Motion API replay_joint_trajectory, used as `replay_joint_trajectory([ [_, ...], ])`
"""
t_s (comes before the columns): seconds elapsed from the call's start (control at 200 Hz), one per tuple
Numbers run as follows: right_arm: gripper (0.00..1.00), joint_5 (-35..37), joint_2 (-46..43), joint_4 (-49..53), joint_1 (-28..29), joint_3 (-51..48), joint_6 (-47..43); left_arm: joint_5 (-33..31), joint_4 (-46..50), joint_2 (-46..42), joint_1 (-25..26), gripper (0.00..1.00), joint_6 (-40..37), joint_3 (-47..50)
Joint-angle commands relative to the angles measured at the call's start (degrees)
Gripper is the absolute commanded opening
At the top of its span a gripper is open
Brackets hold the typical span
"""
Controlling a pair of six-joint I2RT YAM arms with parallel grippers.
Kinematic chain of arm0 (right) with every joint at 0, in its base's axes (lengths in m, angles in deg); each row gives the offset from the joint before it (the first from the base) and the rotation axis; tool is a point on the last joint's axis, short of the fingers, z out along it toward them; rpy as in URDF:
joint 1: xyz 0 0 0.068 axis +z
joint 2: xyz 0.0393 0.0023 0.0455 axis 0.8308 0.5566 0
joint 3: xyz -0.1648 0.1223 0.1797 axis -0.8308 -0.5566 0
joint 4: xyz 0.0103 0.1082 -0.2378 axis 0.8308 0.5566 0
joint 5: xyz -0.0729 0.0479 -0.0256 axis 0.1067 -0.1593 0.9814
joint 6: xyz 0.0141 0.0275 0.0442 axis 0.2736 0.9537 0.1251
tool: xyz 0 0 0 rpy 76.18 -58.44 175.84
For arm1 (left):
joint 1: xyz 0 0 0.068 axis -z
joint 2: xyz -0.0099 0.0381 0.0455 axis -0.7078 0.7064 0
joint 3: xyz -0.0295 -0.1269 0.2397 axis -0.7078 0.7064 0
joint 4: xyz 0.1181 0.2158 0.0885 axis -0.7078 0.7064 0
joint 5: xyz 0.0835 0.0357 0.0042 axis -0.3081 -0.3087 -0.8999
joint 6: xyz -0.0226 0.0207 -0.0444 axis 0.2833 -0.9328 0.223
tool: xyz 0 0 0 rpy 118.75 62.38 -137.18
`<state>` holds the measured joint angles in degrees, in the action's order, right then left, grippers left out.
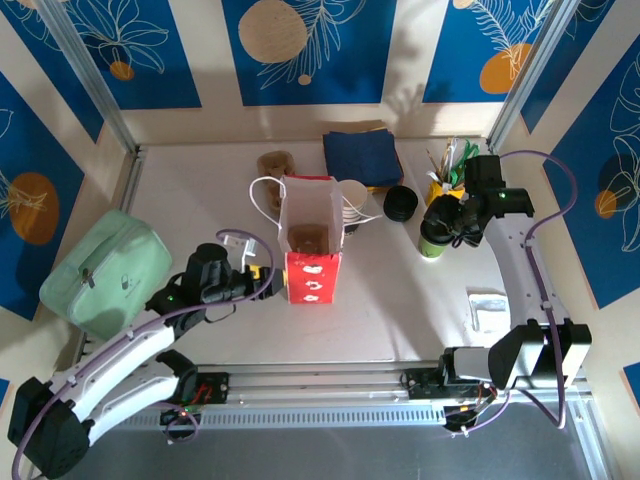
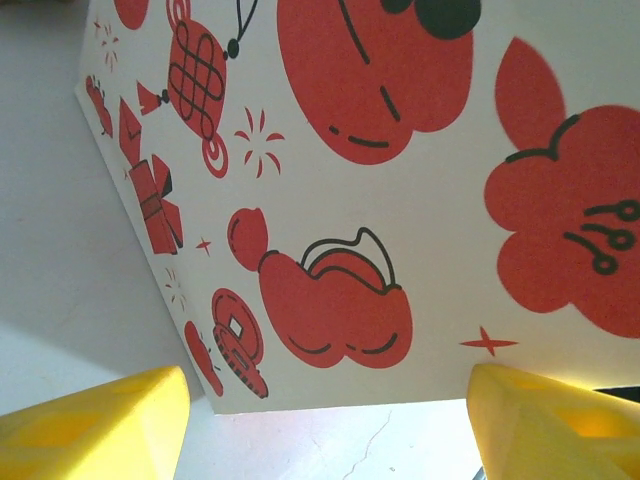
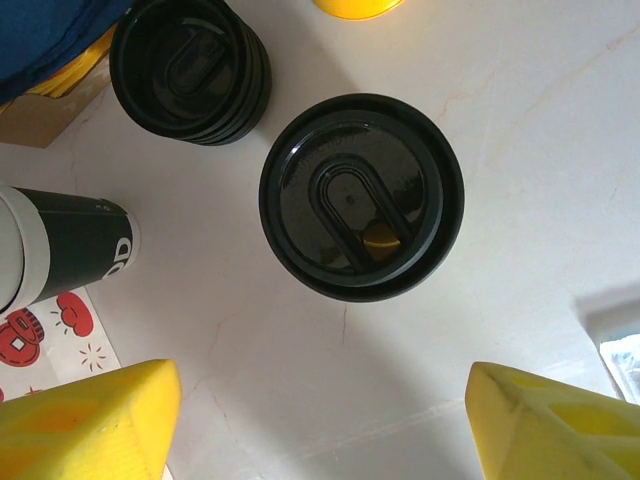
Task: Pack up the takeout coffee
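The takeout coffee (image 3: 362, 197) stands upright on the table with a black lid on it; from above its green lower part (image 1: 432, 243) shows under my right gripper. My right gripper (image 3: 320, 430) hangs over it, open, with nothing between its yellow fingers (image 3: 90, 420), and the cup lies just beyond the fingertips. The red-and-white paper bag (image 1: 310, 245) stands open-topped in the middle of the table. My left gripper (image 1: 262, 283) is well above the table at the bag's left side, open and empty. Its printed wall (image 2: 380, 200) is close ahead of the left gripper (image 2: 325, 430).
A stack of black lids (image 3: 190, 65) sits just left of the coffee, and a stack of dark-sleeved cups stands upright near the bag. The yellow cup of stirrers (image 1: 440, 185) and navy napkins (image 1: 362, 155) are behind. A green pouch (image 1: 105, 268) lies far left, a white packet (image 1: 488, 303) right.
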<state>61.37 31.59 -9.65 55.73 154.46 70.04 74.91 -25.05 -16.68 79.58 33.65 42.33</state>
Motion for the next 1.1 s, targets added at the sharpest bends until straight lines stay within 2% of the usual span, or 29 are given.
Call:
replay_joint_trajectory([
  [0.0, 0.76, 0.1, 1.0, -0.3, 0.1, -0.6, -1.0, -1.9, -2.4, -0.2, 1.1, 0.73, 0.2, 0.3],
  [0.45, 0.76, 0.8, 6.7, 1.3, 0.2, 1.5, -3.3, -9.5, 10.1, -7.1, 1.1, 0.75, -2.2, -3.0],
  [0.58, 0.77, 0.5, 8.3, 1.9, 0.2, 2.7, -5.4, -10.2, 12.5, -9.3, 1.1, 0.76, -2.3, -3.1],
  [0.705, 0.82, 1.4, 10.1, 2.7, 0.1, 3.8, -7.3, -10.6, 13.8, -10.9, 1.2, 0.77, -2.3, -3.0],
  [0.875, 0.83, 3.1, 12.4, 3.0, -0.1, 4.8, -9.0, -10.6, 14.6, -11.7, 1.2, 0.77, -2.3, -3.2],
  [1.09, 0.83, 1.2, 15.3, 2.5, -0.4, 6.0, -10.5, -10.6, 14.8, -11.6, 1.1, 0.77, -2.3, -3.5],
])
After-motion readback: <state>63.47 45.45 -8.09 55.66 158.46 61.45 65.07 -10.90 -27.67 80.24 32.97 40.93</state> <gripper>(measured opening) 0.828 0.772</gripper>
